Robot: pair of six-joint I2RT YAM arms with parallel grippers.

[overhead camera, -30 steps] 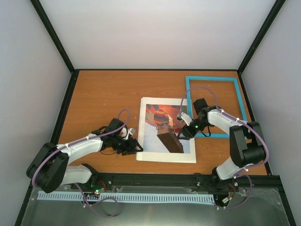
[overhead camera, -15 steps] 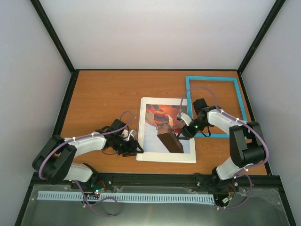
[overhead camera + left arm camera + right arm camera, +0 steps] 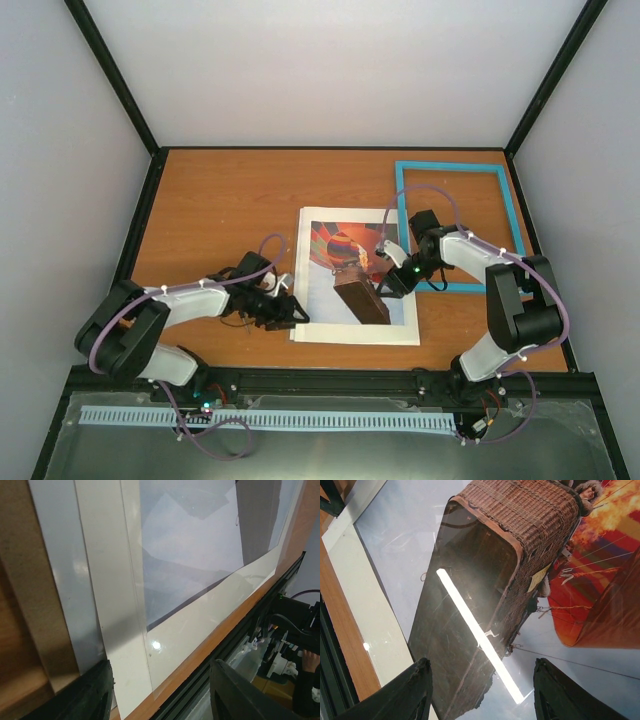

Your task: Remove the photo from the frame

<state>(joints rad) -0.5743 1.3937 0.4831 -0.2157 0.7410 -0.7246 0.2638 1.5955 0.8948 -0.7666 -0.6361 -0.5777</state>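
The left gripper and right gripper both stand open and empty, so the left should ease a finger under the white mat at its near corner while the right steadies the stack. The photo lies flat mid-table, next to the empty turquoise frame. It is glossy, with a wicker basket under a red-orange balloon

Glossy paper, smooth wood grain
The photo carries a bright glare streak; the white mat looks smooth; the table is orange wood-grain.
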